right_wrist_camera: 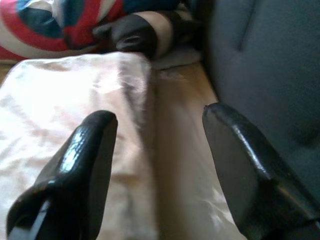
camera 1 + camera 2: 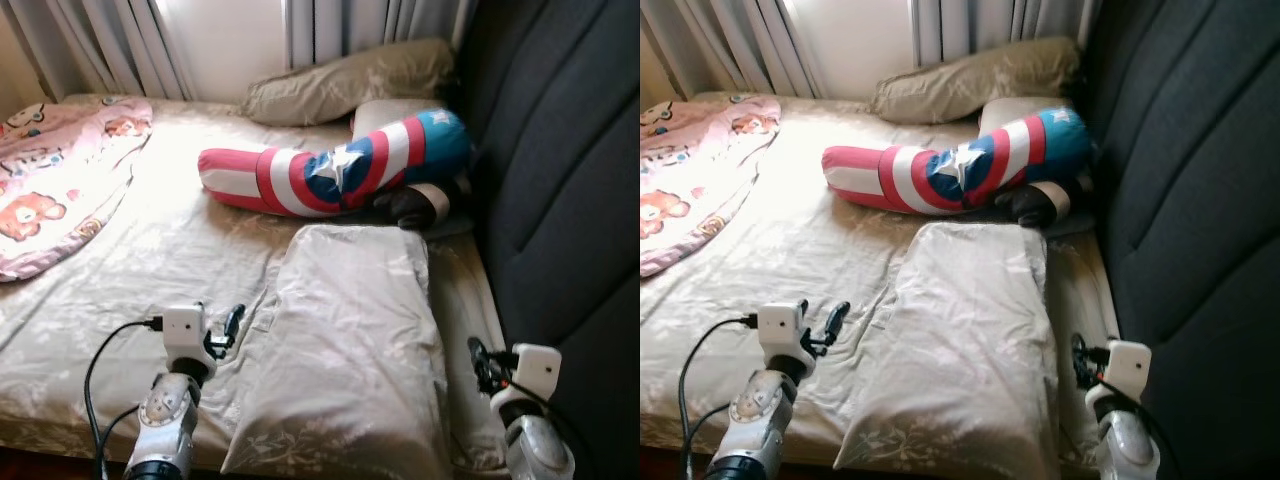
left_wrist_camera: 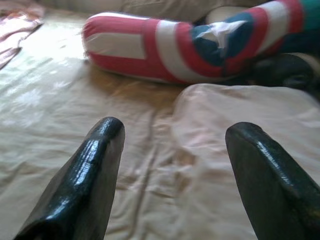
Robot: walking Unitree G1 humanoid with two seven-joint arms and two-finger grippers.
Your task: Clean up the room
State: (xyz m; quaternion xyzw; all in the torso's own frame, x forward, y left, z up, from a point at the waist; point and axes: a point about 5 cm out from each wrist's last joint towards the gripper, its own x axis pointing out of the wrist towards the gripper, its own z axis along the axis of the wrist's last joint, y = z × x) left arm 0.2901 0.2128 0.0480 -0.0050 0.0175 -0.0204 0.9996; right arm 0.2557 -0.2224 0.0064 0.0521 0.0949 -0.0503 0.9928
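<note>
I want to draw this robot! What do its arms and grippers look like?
Both arms are shiny silver tubes. Each carries a small white box at the wrist. The left gripper and right gripper have two long, glossy black fingers with rounded tips. A black cable loops off the left arm.

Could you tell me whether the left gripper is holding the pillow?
No, the left gripper is open, its fingers apart over the bed sheet, left of the beige pillow.

Left gripper [image 3: 172, 145] jaws apart, pillow [image 3: 235, 125], striped bolster [image 3: 190, 45]
</note>
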